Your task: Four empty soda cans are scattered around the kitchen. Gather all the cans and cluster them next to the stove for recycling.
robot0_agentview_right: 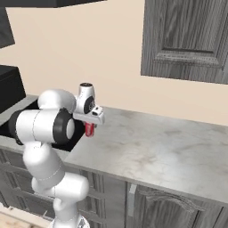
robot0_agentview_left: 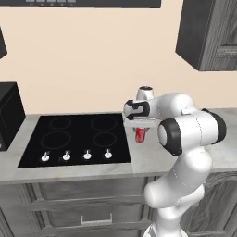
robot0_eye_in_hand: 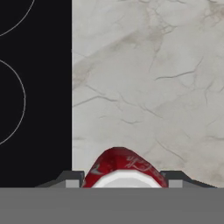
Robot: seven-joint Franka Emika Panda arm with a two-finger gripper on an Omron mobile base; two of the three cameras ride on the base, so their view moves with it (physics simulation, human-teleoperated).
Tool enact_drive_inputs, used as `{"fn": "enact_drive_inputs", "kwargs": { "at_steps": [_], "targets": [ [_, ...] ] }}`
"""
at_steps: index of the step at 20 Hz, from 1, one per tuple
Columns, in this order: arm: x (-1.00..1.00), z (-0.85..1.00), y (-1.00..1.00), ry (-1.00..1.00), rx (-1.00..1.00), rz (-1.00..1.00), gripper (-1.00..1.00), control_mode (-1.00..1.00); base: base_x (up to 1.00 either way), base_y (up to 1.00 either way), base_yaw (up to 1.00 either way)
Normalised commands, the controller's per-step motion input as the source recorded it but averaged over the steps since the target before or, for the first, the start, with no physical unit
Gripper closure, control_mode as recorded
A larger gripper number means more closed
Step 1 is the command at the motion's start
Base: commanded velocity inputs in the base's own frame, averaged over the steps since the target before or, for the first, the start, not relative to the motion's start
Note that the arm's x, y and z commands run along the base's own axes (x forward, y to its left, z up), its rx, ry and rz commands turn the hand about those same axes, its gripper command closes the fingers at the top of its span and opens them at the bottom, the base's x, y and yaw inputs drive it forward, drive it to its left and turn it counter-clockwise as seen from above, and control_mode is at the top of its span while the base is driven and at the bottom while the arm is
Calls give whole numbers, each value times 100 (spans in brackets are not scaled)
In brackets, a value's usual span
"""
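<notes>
Fingers (robot0_eye_in_hand: 124,181) grip a red soda can (robot0_agentview_left: 140,134) just beside the stove (robot0_agentview_left: 76,139), apparently above the tabletop (robot0_agentview_right: 151,151).

1. My gripper (robot0_agentview_left: 141,127) covers the top of the soda can (robot0_agentview_left: 140,134); I can't judge whether its base touches the counter (robot0_agentview_left: 222,148).
2. Left of the gripper, the stove (robot0_eye_in_hand: 35,96) rings are cut off by the hand view's edge.
3. The can's white markings are too blurred to read.
</notes>
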Motion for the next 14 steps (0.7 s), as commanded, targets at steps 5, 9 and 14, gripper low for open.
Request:
{"fn": "enact_drive_inputs", "kwargs": {
  "at_steps": [5, 9, 14],
  "targets": [
    [8, -23, 0, 0, 0, 0, 100, -100, 0, 0, 0],
    [2, -28, 0, 0, 0, 0, 100, -100, 0, 0, 0],
    [0, -26, 0, 0, 0, 0, 100, -100, 0, 0, 0]
  ]
}}
